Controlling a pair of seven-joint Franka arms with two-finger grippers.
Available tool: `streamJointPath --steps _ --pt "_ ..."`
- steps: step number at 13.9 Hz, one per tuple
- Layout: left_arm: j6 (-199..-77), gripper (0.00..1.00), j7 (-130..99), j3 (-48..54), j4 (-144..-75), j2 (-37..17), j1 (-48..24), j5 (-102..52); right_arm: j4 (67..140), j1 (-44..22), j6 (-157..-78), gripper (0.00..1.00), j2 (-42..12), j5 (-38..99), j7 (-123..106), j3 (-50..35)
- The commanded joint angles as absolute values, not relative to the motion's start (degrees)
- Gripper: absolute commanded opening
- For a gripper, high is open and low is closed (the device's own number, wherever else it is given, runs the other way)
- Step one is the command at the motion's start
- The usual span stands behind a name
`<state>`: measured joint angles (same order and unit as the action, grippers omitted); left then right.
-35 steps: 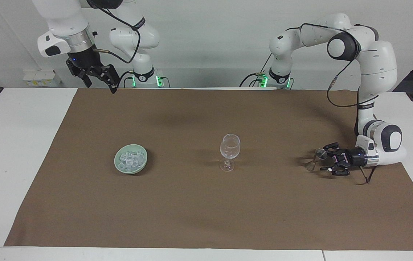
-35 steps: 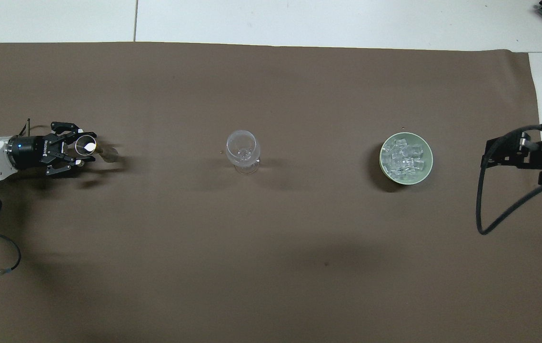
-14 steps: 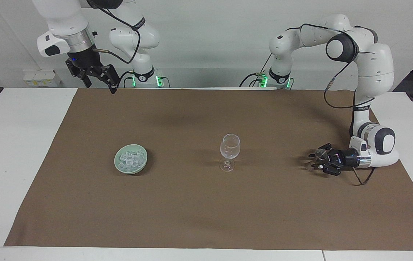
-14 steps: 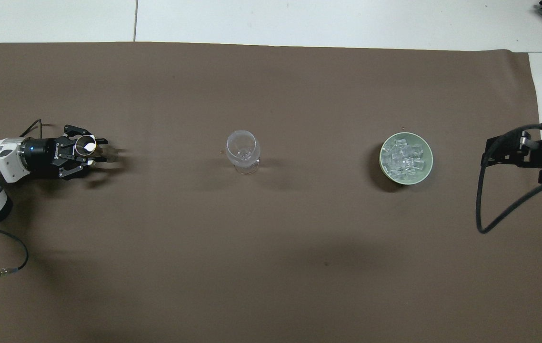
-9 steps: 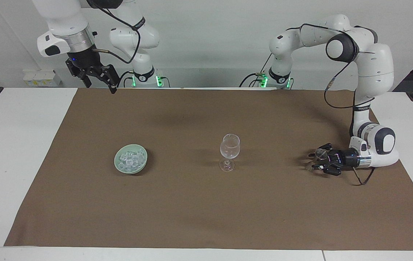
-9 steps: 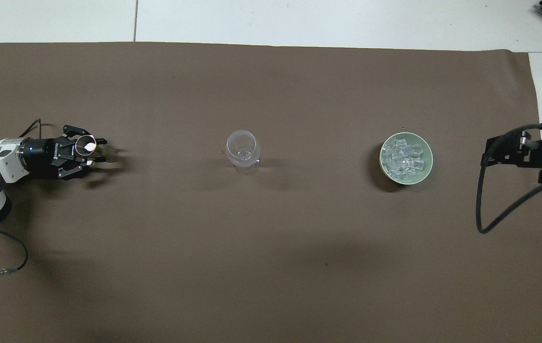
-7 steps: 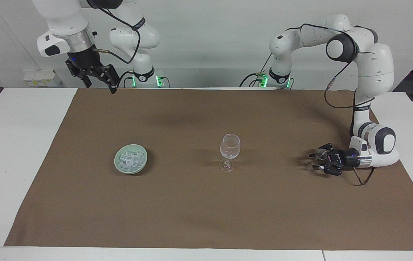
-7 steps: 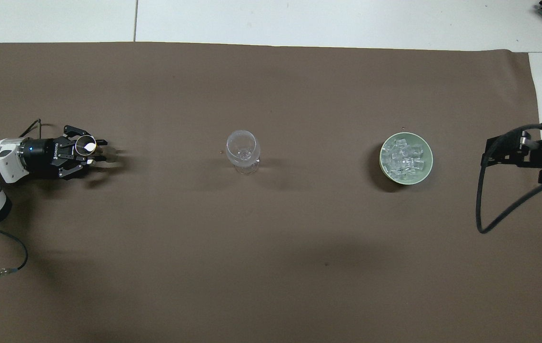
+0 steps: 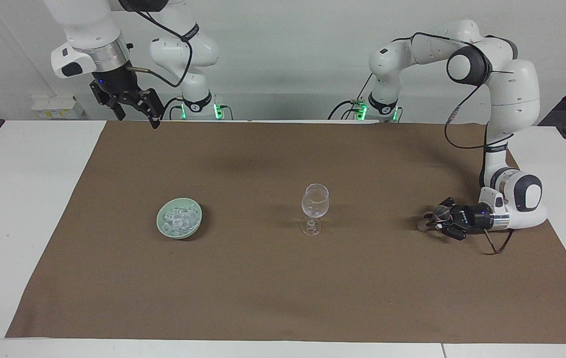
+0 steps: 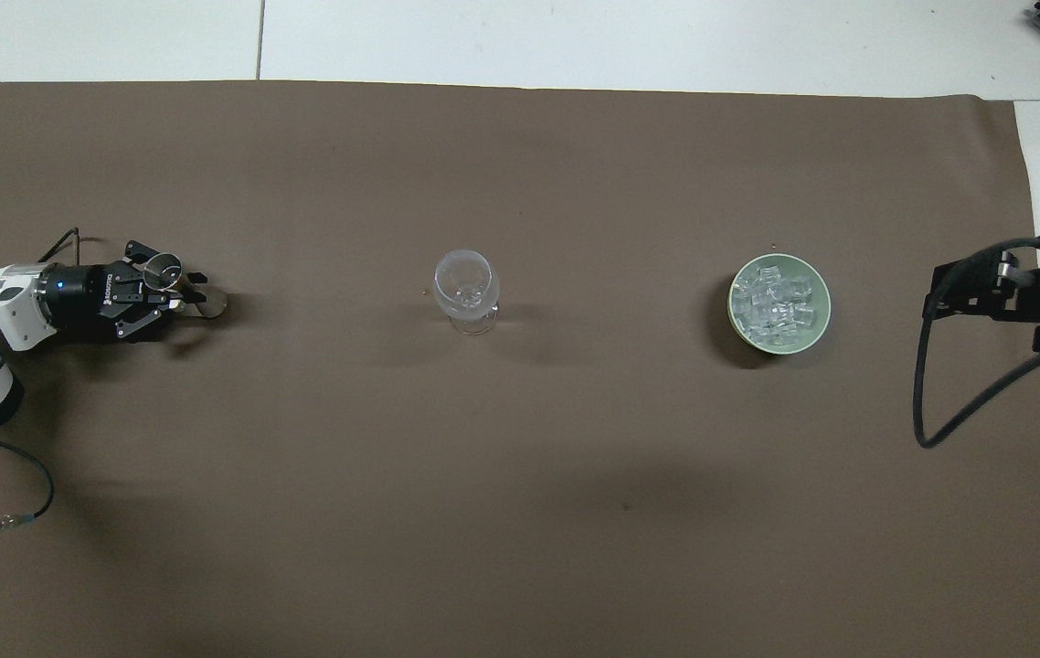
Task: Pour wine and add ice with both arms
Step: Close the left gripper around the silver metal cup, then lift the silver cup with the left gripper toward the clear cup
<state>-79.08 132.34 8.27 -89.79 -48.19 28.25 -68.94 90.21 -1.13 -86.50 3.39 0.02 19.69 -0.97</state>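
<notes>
Already the left gripper (image 9: 431, 222) is clenched on a small clear vessel (image 10: 164, 271) at the left arm's end of the brown cloth (image 9: 283, 278); a slanted grip could slop wine before it reaches the wine glass (image 9: 315, 201). The right gripper (image 9: 134, 110) waits released, high up and off to the side of the green bowl (image 9: 162, 224) of ice (image 9: 179, 219).

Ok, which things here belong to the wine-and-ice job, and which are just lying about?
Job: wine glass; ice in green bowl; small glass in shut left gripper; open right gripper, waiting.
Lying about: brown cloth; white box at right arm's end.
</notes>
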Motion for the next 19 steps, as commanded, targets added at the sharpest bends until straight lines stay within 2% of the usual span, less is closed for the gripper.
streamJointPath --steps 1,8,19 --pt "-78.3 0.00 133.5 8.8 -89.8 -48.0 28.5 -70.2 91.0 -0.4 -87.5 1.00 3.9 1.6 18.0 -1.1" --pt "-78.3 0.00 132.5 10.4 -87.5 -42.5 25.3 -69.7 91.0 -0.4 -87.5 1.00 3.9 1.5 18.0 -1.1" --pt "-81.3 0.00 132.3 9.8 -88.0 -37.3 12.1 -68.0 91.0 -0.4 -87.5 1.00 3.9 1.5 18.0 -1.1"
